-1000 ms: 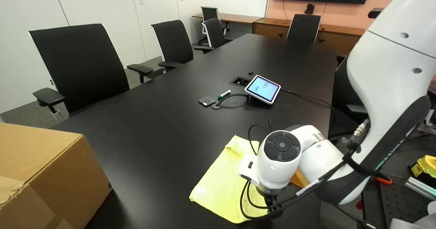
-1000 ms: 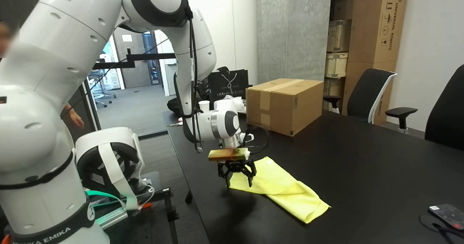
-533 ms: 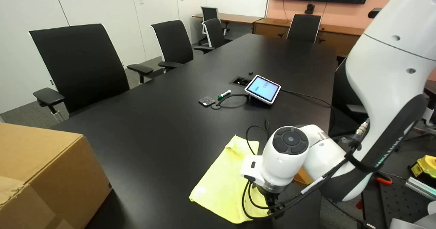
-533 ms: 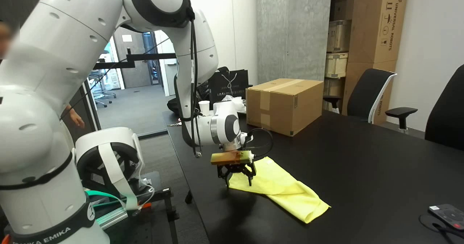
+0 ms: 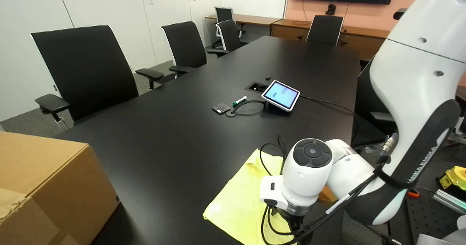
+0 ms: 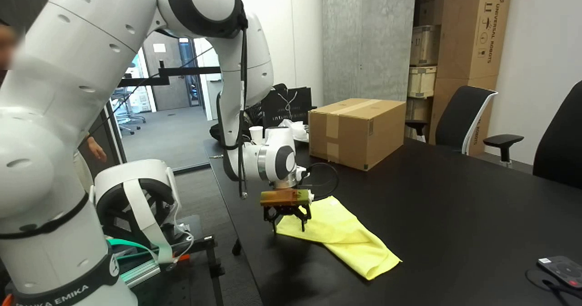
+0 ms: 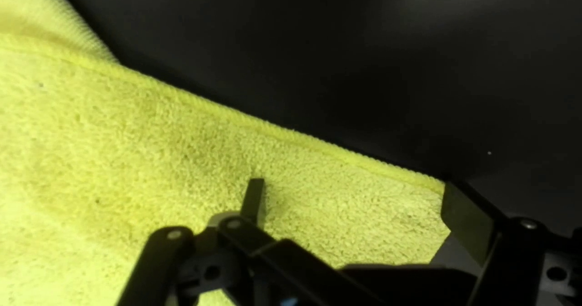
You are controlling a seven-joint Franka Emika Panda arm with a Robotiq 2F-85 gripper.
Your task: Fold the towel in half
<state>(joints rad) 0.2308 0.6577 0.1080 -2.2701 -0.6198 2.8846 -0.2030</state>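
The towel lies on the counter near the edge closest to the arm, which I take as handy: I shouldn't have to stretch far to work it. It isn't a flat sheet. At one end it looks doubled over, and in the wrist view a hem seems to cross a second layer that comes out at a slant. I'd call that a rough overlap, not a clean half fold, though I can't see what lies underneath.

My gripper points down at the opposite end, its fingers spread wide with nothing held. One stands over the towel, the other right at its corner; whether either tip touches, my views don't settle. I read the straddle as a way to bunch that corner up between them, since thin material lying flat gives little to bite on. My worry is the outer finger skating over the corner instead of gathering it. Getting the tips well down before squeezing should help.

Farther out, the cardboard box sits well apart from the towel. The tablet stands farther along, with a marker and a dark square device near it. I don't expect any of these to catch a corner I carry across.
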